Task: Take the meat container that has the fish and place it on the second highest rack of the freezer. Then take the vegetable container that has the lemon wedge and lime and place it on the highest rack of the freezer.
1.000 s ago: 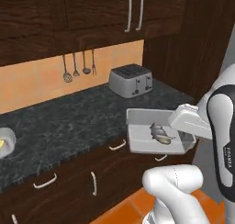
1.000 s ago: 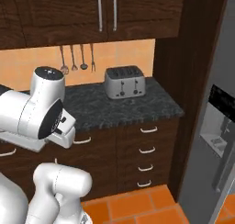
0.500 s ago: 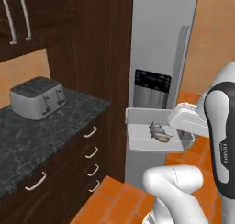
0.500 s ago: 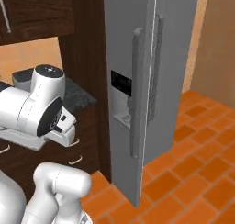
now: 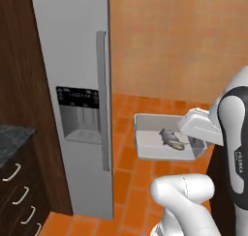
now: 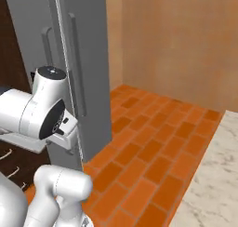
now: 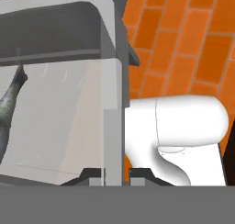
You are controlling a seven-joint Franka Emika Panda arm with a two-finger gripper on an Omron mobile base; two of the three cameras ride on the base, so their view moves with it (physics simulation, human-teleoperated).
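Container with fish held in the air in front of the open fridge.

Grey fridge [image 5: 72, 99] stood with its freezer door open, long handle [image 5: 101, 99] and dispenser panel [image 5: 77, 114] facing the robot, dark cabinet drawers [image 5: 19, 196] at lower left, orange brick floor [image 6: 153, 147] beyond. White container [image 5: 162, 144] hung level above the floor, right of the fridge door, apart from it. Fish [image 5: 172, 139] lay inside toward its right end. Fingers [image 7: 114, 173] pinched the container's wall [image 7: 114, 136] at that right edge.

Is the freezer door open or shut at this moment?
Open: the freezer door is swung out, handle outward, no racks showing, while the pincer carries the fish container.
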